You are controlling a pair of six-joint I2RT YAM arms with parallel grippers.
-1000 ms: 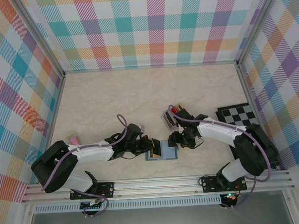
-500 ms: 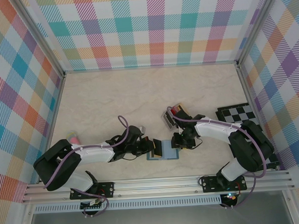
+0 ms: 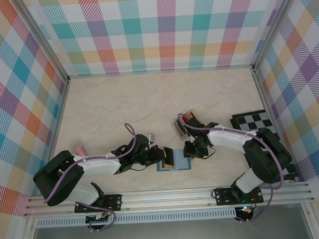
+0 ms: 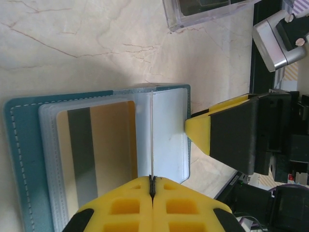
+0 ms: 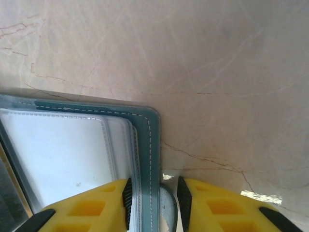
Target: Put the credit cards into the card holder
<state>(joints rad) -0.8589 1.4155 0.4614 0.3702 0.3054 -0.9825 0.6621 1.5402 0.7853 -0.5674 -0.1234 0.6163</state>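
Hardly a flicker since half a second ago: both arms sit where they were, low over the near part of the pale marble-look table (image 3: 148, 99). Against a full second back, the right arm's elbow has swung in a little toward the small square teal-blue folding card holder (image 3: 180, 162). The holder itself has barely budged.

Now the tools. The left gripper (image 4: 152, 181) comes in from the holder's left side with its yellow fingers pressed tight together. Pinched between them is a thin leaf (image 4: 152, 135), seen edge-on and standing up from the open holder. Card or clear sleeve, I can't tell from this angle. Just left of that leaf, a gold-yellow credit card with a grey stripe (image 4: 108, 145) lies flat among the holder's frosted sleeves, with the teal cover beyond it.

The right gripper (image 5: 153, 183) is at the holder's right edge, jaws part open. The stitched teal rim is between the pads, but they are not yet clamped on the holder. In the left wrist view one of its yellow-and-black fingers sits right at that same edge.

The holder lies open and flat on the table, between the two grippers. Behind it and slightly right stands a small grey rack (image 3: 179, 128) with cards in it, a red card (image 3: 187, 117) showing at its far end. Well to the holder's right is a black-and-white chequered board (image 3: 255, 120). Well to its left is a small pink object (image 3: 79, 149).
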